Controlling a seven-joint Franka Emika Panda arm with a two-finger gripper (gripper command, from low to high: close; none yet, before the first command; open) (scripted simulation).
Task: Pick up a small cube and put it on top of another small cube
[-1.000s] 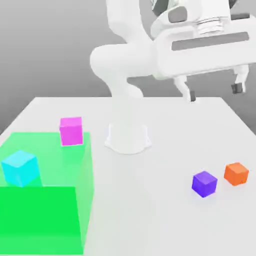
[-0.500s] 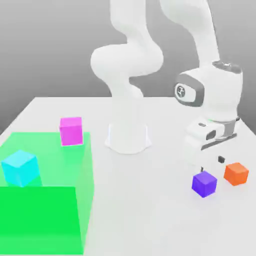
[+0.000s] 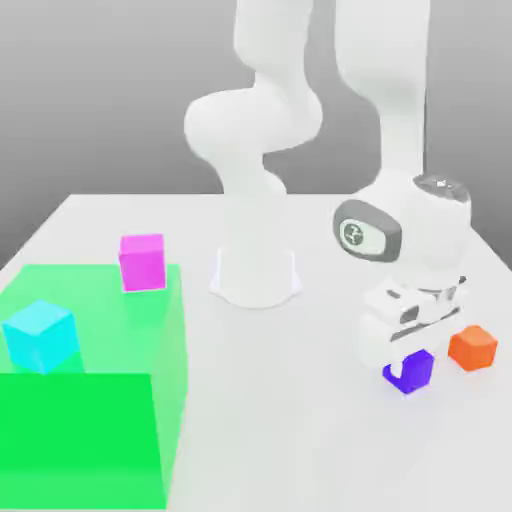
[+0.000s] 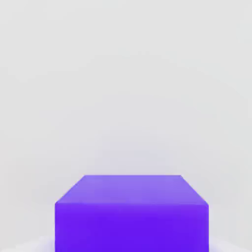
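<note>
The arm (image 3: 300, 110) has a smooth white shell with a soft sheen, like moulded plastic, and a dark glossy disc is set into a grey ring at its wrist. The purple cube (image 4: 131, 214) is plain and matt, evenly coloured, with crisp edges and no texture. The orange cube (image 3: 473, 347), magenta cube (image 3: 142, 262) and cyan cube (image 3: 41, 335) look equally smooth and flat. The table (image 3: 260, 400) is a pale, matt, featureless surface. The green block (image 3: 90, 430) looks translucent, smooth and slightly glassy.

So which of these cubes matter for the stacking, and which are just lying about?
In the job:
purple cube, under the claw
orange cube, the stacking base

Lying about:
magenta cube
cyan cube
green zone
</note>
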